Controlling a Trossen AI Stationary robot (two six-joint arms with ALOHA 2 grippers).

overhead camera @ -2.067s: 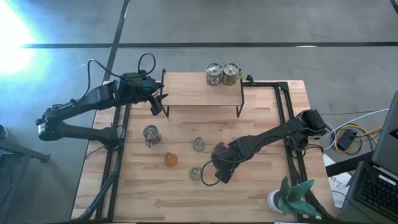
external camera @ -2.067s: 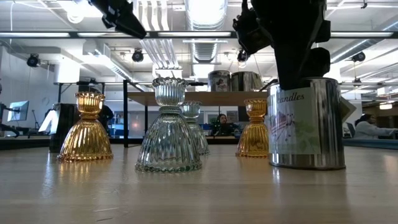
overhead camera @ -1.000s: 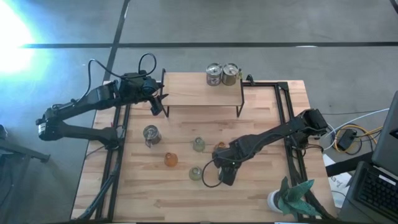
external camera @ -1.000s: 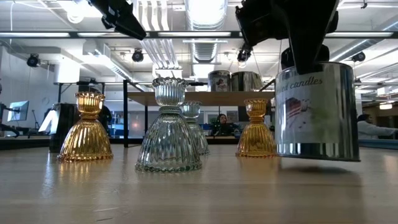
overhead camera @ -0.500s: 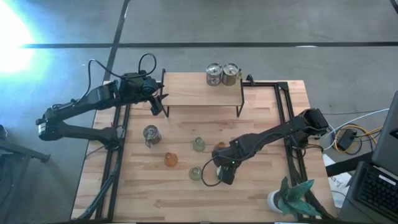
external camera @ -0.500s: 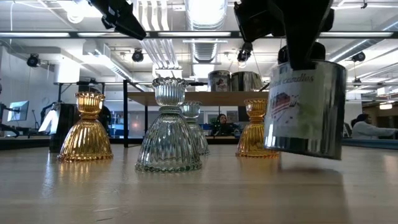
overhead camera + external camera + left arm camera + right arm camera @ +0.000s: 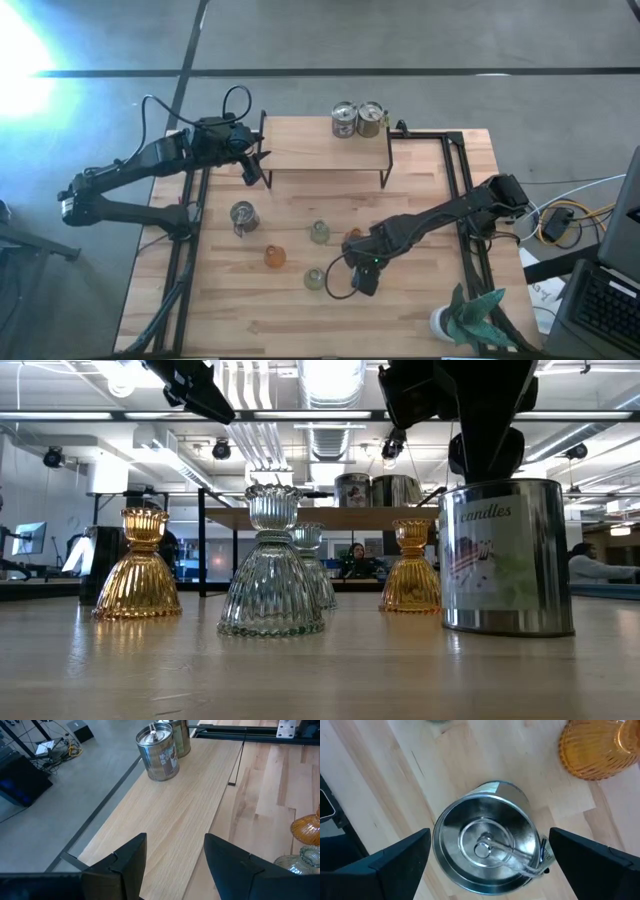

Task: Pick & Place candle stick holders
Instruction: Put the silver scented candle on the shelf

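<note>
standing on the table [image 7: 300,670], silvery holder [image 7: 487,837] sits between the open right claw [image 7: 487,857] fingers.

In the high view the right arm hides the silvery can [image 7: 507,556] beneath it.

Silver can [image 7: 505,557] label reads "candles".
</note>
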